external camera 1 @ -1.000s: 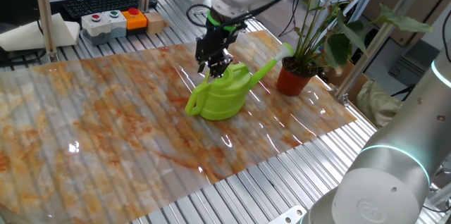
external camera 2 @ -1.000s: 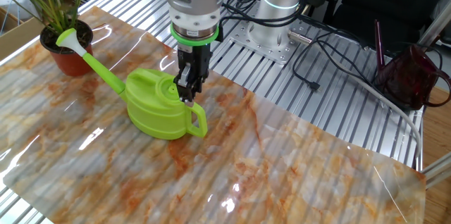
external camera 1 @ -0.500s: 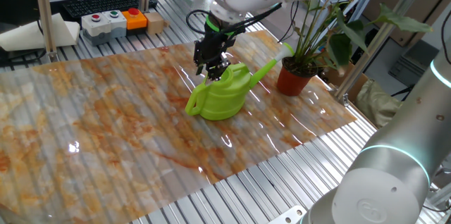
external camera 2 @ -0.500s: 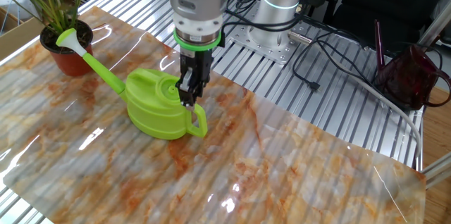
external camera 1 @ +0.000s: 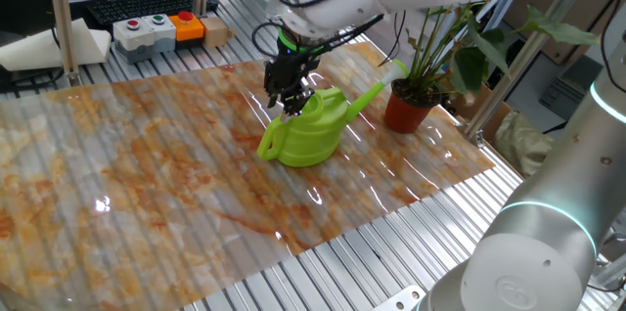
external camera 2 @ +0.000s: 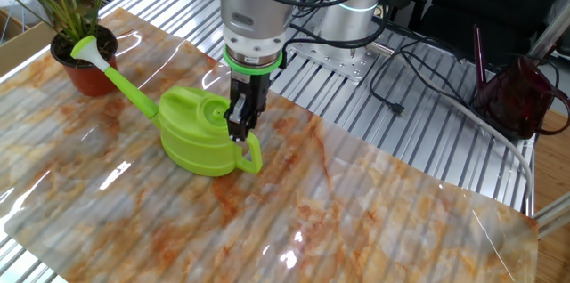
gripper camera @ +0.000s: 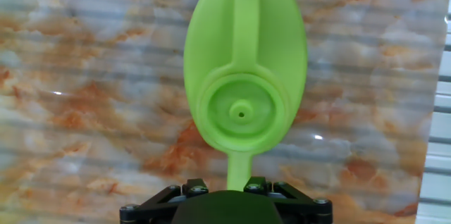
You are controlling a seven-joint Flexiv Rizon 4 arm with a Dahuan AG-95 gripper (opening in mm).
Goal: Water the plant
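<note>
The lime-green watering can (external camera 1: 308,133) stands upright on the marbled mat, its long spout reaching up to the plant (external camera 1: 445,32) in the terracotta pot (external camera 1: 407,111). My gripper (external camera 1: 290,104) points down over the can's rear handle (external camera 2: 251,151). Seen from the other side, the gripper (external camera 2: 238,130) has its fingers astride the top of that handle, partly open. The hand view looks straight down on the can (gripper camera: 243,76); its handle strip (gripper camera: 238,169) runs in between the finger mounts, and the fingertips are hidden. The pot (external camera 2: 85,71) sits at the mat's far corner.
A button box (external camera 1: 156,29) and a keyboard (external camera 1: 137,3) lie beyond the mat. The arm's base (external camera 2: 349,16), loose cables (external camera 2: 419,83) and a dark red watering can are on the slatted table. The mat's edge (external camera 1: 391,215) meets bare aluminium slats.
The hand has shifted a little toward the can's handle end and dropped slightly. The can and the plant have not moved.
</note>
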